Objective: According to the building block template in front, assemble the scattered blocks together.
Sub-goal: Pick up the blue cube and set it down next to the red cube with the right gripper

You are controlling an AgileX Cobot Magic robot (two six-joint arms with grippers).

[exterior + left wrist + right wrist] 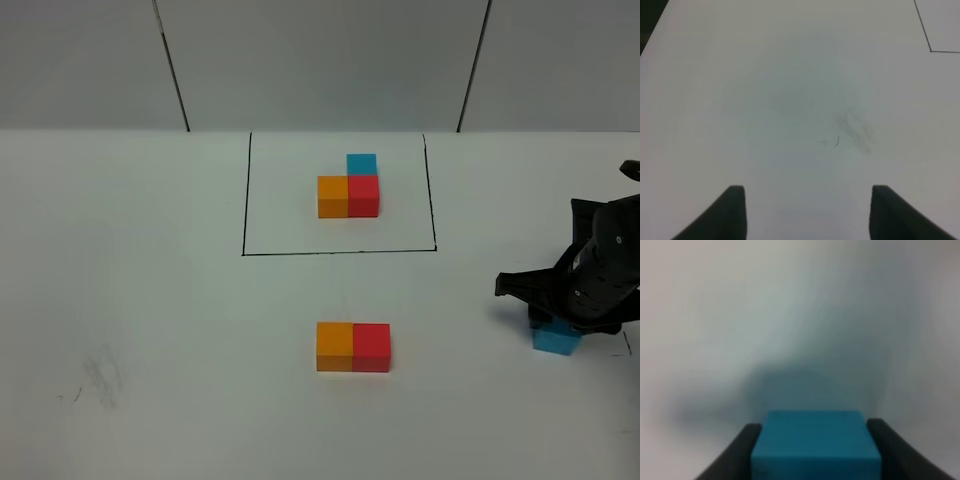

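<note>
The building block template (pixel 349 190) sits at the back inside a drawn black rectangle: orange and red cubes side by side, with a light blue one behind the red. Nearer the front, the loose orange block (pixel 334 346) and red block (pixel 371 347) stand joined in a row. The light blue block (pixel 553 342) is at the far right, under my right gripper (pixel 560 325). In the right wrist view the gripper (pixel 814 432) is shut on the light blue block (pixel 815 445), one finger against each side. My left gripper (pixel 807 215) is open over bare table and holds nothing.
The white table (pixel 150 300) has faint scuff marks (pixel 103 375) at the front left, and the scuff marks (pixel 855 130) also show in the left wrist view. A corner of the black outline (pixel 930 50) shows there too. Grey wall panels stand behind the table.
</note>
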